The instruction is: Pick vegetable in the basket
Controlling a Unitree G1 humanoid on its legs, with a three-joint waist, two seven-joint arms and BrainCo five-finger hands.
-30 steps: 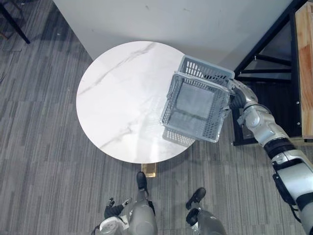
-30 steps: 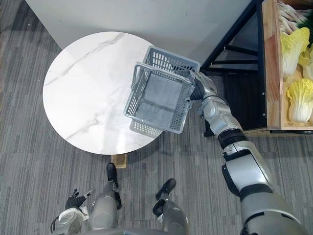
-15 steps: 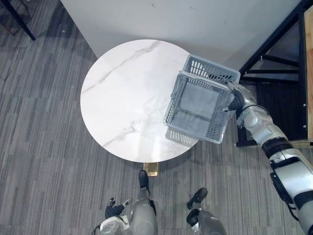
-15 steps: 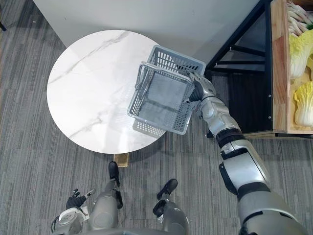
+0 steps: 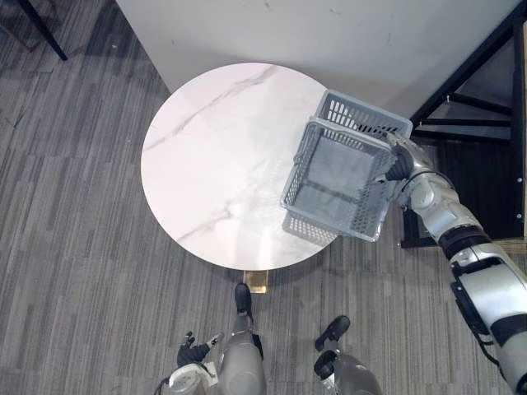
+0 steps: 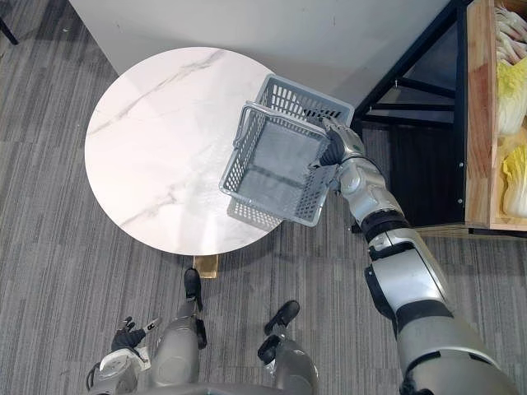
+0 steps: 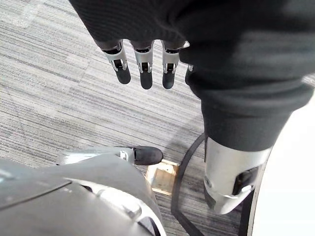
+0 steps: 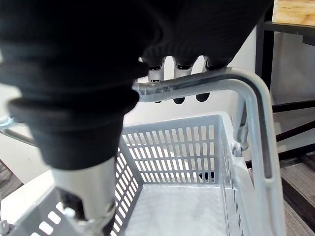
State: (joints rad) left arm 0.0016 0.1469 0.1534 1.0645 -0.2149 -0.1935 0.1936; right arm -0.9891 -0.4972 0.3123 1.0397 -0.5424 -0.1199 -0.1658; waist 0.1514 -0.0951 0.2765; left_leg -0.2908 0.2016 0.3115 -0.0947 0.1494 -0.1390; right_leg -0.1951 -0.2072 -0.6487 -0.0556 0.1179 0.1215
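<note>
An empty grey plastic basket (image 5: 342,177) hangs tilted over the right edge of the round white marble table (image 5: 214,164). My right hand (image 6: 338,148) is shut on its handle (image 8: 206,82); in the right wrist view the fingers (image 8: 178,66) curl over the bar. Pale cabbages (image 6: 515,82) lie in a wooden crate (image 6: 478,123) at the far right, well apart from the basket. My left hand (image 5: 191,354) hangs low beside me, and the left wrist view has its fingers (image 7: 142,66) straight over the carpet, holding nothing.
A black metal frame (image 5: 461,90) stands right of the table, under the crate. A white wall panel (image 5: 329,33) runs behind the table. Grey striped carpet (image 5: 74,247) lies all around.
The camera has shifted, sliding the whole scene a little to the right. The basket stays in my right hand over the table's right edge, and the left hand is still.
</note>
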